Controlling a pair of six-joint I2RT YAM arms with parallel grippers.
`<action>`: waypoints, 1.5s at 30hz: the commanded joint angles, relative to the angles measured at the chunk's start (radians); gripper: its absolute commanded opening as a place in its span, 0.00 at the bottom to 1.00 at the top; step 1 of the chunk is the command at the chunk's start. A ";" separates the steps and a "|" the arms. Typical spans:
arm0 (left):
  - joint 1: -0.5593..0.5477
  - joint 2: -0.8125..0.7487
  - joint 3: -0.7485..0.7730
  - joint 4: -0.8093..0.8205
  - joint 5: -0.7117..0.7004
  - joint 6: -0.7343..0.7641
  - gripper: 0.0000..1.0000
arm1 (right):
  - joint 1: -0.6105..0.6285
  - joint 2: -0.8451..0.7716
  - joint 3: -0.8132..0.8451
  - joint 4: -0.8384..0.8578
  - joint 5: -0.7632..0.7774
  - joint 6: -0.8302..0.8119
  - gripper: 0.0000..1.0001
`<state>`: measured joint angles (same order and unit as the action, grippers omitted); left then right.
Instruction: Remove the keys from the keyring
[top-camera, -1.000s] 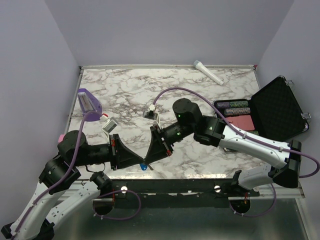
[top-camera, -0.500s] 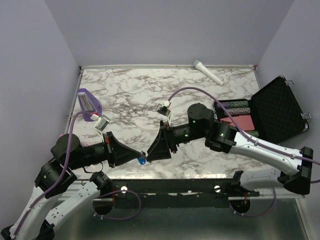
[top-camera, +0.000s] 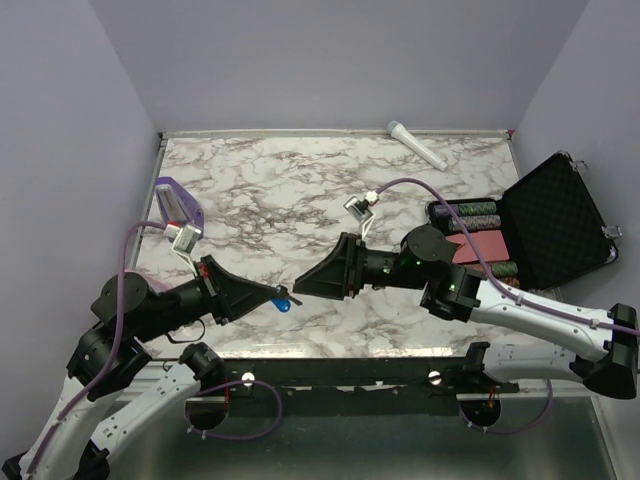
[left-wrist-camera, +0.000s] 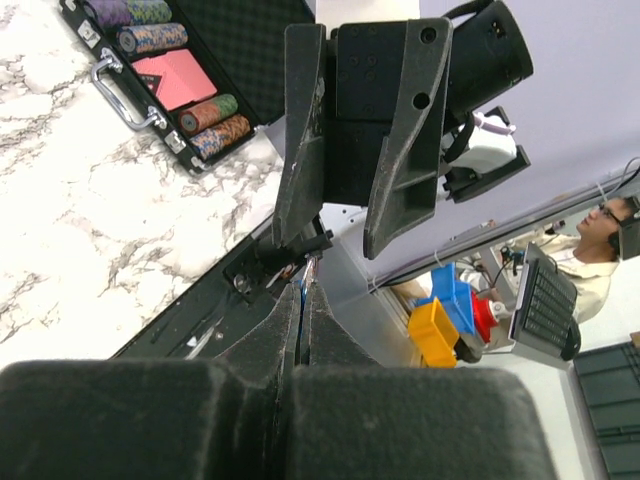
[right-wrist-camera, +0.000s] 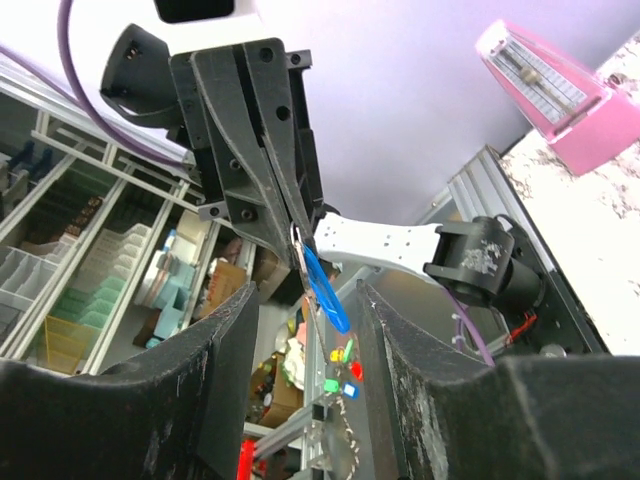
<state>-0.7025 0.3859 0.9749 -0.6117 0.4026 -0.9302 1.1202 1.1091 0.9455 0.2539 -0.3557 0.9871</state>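
Observation:
My left gripper (top-camera: 272, 294) is shut on the keyring, pinching it at its thin metal ring. The blue oval tag (top-camera: 284, 303) hangs from the fingertips above the table's front edge. In the right wrist view the tag (right-wrist-camera: 326, 291) dangles below the left fingers, with a thin silver strip beside it; I cannot tell whether that strip is the key or the ring. My right gripper (top-camera: 300, 287) is open and faces the left one tip to tip, its jaws on either side of the tag without touching it (right-wrist-camera: 305, 305). The left wrist view shows its own shut fingers (left-wrist-camera: 303, 292) and the open right gripper (left-wrist-camera: 330, 240).
A purple wedge-shaped block (top-camera: 178, 208) stands at the left edge. A white cylinder (top-camera: 417, 145) lies at the back. An open black case (top-camera: 548, 222) with poker chips (top-camera: 465, 211) sits at the right.
Both grippers have risen from the table's front edge. The left one pulled back left with the blue tag. The right arm swung out to the right, still pointing at the tag.

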 joint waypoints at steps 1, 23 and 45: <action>-0.002 -0.002 -0.005 0.062 -0.048 -0.044 0.00 | 0.013 0.012 0.027 0.102 0.043 0.031 0.51; -0.002 0.021 -0.024 0.107 -0.045 -0.064 0.00 | 0.038 0.084 0.084 0.113 0.031 0.007 0.34; -0.002 0.004 0.002 0.081 -0.088 -0.056 0.00 | 0.066 0.097 0.081 0.093 0.054 0.001 0.24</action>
<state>-0.7025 0.3962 0.9573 -0.5331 0.3683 -0.9928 1.1656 1.1885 0.9977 0.3470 -0.3031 1.0012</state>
